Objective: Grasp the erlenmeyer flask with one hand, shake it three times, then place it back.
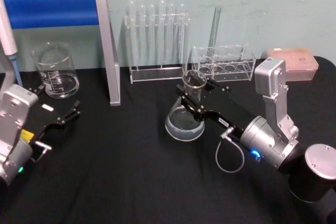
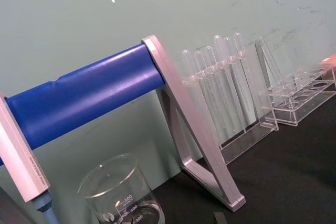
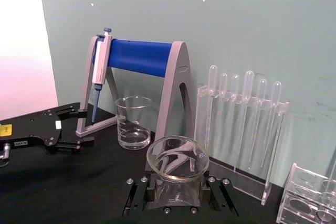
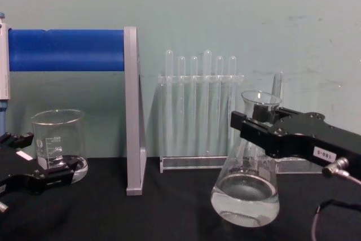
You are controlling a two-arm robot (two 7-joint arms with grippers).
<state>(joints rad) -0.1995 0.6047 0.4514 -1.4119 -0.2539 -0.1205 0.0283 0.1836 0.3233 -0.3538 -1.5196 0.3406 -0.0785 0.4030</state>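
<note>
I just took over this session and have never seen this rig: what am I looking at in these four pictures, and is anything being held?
It is a two-armed robot at a black table. The head view looks down from above, the chest view looks across the table, and each wrist view rides on one arm. The right gripper is closed around the neck of the erlenmeyer flask, which holds a little clear liquid. The left gripper sits open near a glass beaker, holding nothing. Along the wall stand a pipette stand with a blue bar, a rack of tubes and a low clear rack.
</note>
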